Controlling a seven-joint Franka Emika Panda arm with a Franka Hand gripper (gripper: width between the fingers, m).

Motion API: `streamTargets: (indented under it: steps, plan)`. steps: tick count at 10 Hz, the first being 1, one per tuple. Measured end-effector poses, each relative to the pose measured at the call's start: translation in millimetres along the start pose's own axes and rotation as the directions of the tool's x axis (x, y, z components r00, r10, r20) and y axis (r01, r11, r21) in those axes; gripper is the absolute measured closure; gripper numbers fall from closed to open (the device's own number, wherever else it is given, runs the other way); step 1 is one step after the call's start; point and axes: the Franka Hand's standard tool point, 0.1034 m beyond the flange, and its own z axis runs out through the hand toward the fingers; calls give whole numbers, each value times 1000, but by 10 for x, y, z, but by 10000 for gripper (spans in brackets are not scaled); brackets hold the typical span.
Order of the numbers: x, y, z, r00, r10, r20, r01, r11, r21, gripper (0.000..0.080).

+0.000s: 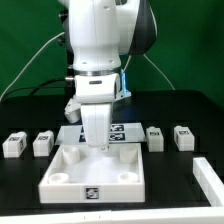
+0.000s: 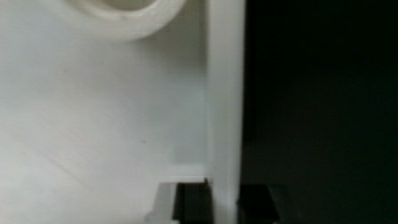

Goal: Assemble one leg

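Two fingers [image 2: 191, 204] sit low and narrow, with the thin rim wall of the panel [image 2: 107, 120] between them. White wall fills the gap, so by the look of it they're clamped on the panel, not on any leg. One round socket [image 2: 118, 14] shows on the panel's face, and the black tabletop [image 2: 320, 110] lies just past the rim.

Widen out and the arm [image 1: 97, 40] stands over the panel's far edge, with the marker board [image 1: 122, 131] just behind. All four legs lie on the tabletop, apart from the panel. On the exterior view's left are the outer left leg [image 1: 14, 145] and the inner left leg [image 1: 43, 143]. On its right are the inner right leg [image 1: 155, 137] and the outer right leg [image 1: 183, 136].

My read is that each leg is light, stiff, smooth plastic that won't crush but may slip. Best to pinch it squarely across its flat sides, mid-body, leaving the end that goes into the socket free.
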Motion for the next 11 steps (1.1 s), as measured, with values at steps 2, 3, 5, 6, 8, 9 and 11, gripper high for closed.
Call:
streamTargets:
  steps: [2,3,5,6,8,9,11]
  plan:
    - [-1,0,0,1000,0,0,0,1000,0,742]
    - [-1,0,0,1000,0,0,0,1000,0,742]
    - [0,0,0,1000,0,0,0,1000,0,742]
    - [5,2,-1,1000,-1,0,1,1000,0,742]
    - [262,160,-30,997,-73,0,73,997,-20,742]
    - [446,252,-46,997,-76,-8,76,996,-35,742]
    - [735,398,-68,998,-64,-16,63,997,-55,742]
